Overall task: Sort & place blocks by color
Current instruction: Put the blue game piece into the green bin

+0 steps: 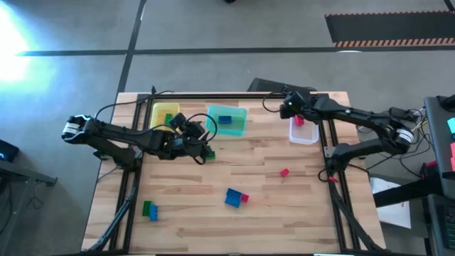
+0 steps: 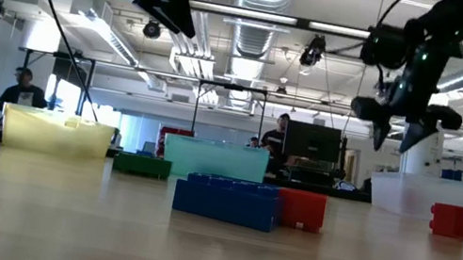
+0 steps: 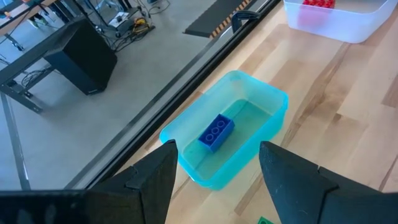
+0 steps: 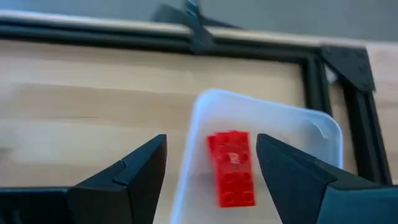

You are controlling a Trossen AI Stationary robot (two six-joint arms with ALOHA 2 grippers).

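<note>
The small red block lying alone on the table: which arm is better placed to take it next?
Probably the right. The red block lies on the right side, nearer the right gripper, open over the clear bin. The left gripper, open, is by the teal bin.

Yellow bin [image 1: 164, 114] contents partly hidden by left arm; green block [image 3: 266, 220] cut off, maybe brick.

I have my left arm reaching in from the left side, its gripper [image 1: 190, 128] raised off the table with fingers [image 3: 149, 180] half open and nothing between them. My right arm stretches in from the right, its gripper [image 1: 290, 108] up high too, fingers [image 4: 134, 171] parted and empty.
</note>
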